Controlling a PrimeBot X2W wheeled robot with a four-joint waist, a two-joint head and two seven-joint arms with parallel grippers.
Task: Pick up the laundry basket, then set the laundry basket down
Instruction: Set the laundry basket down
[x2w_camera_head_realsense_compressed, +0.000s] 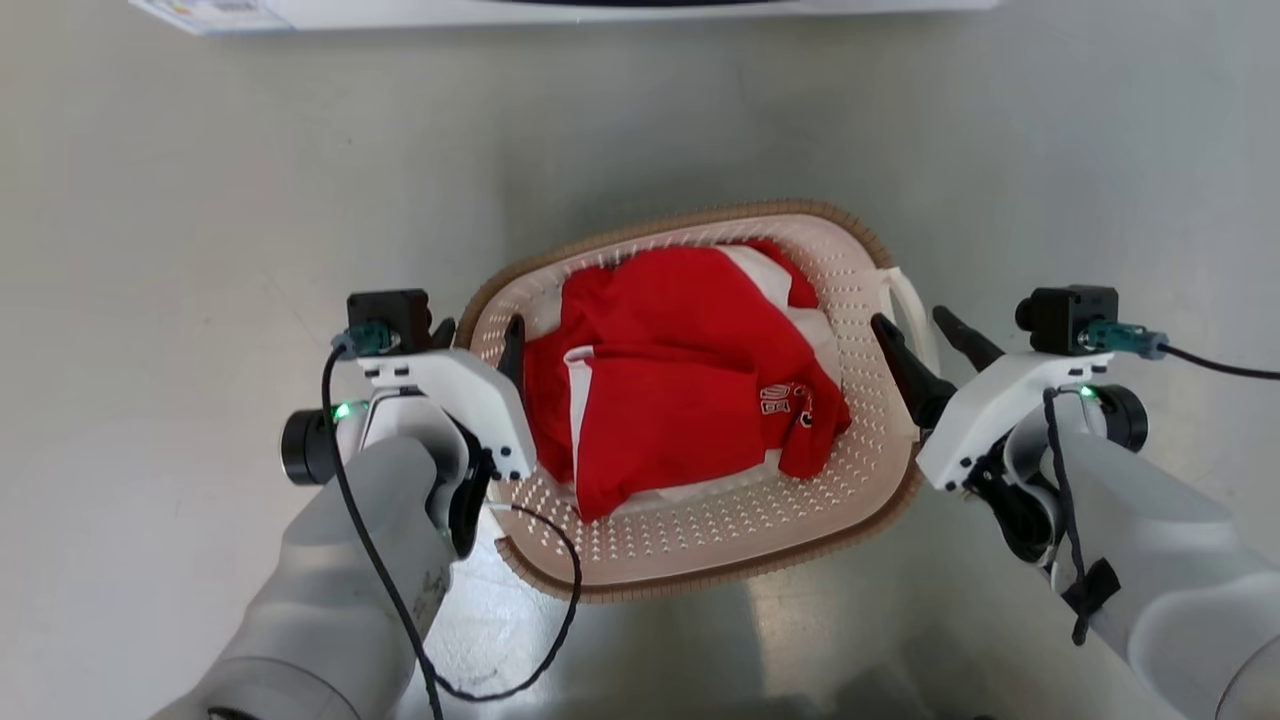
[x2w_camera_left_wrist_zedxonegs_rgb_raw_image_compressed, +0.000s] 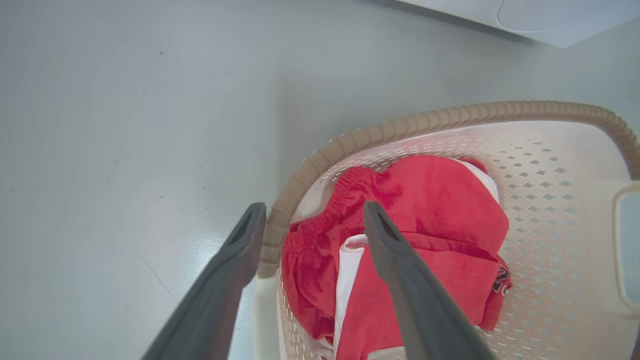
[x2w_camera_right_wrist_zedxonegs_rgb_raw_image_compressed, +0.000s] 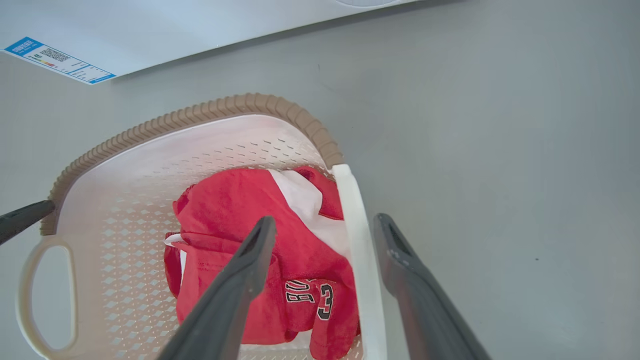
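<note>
Laundry basket (x2w_camera_head_realsense_compressed: 690, 535), one: cream-white plastic, rounded-rectangular, walls pierced with rows of small diamond holes, ribbed tan rim (x2w_camera_head_realsense_compressed: 700, 216) moulded to look woven, a white loop handle (x2w_camera_right_wrist_zedxonegs_rgb_raw_image_compressed: 362, 260) on each short side. Stands level on the smooth grey floor (x2w_camera_head_realsense_compressed: 200, 250) between the two arms, a little short of a white appliance (x2w_camera_right_wrist_zedxonegs_rgb_raw_image_compressed: 200, 25) bearing a blue label (x2w_camera_right_wrist_zedxonegs_rgb_raw_image_compressed: 57, 59). Contents: red garment (x2w_camera_head_realsense_compressed: 690, 380), soft and crumpled, white trim, black-and-white lettering, heaped in the middle below the rim. Left gripper (x2w_camera_head_realsense_compressed: 480, 335): spread wide, gripping nothing, one dark tapered finger (x2w_camera_left_wrist_zedxonegs_rgb_raw_image_compressed: 400, 280) inside the wall and the other outside, astride the tan rim at the left end. Right gripper (x2w_camera_head_realsense_compressed: 910, 318): likewise wide apart and empty, astride the right handle. Black cable (x2w_camera_head_realsense_compressed: 560, 600) hangs from the left wrist over the basket's near corner. Handling note, as a judgement: the basket is grounded and free, so either the lift lies ahead or the set-down is finished; which one cannot be told. For a lift, close both sides together on the stiff handle bars, not the thin wall, and rise evenly so the load stays level. For a withdrawal, pull straight back, clear of cloth and loops.
</note>
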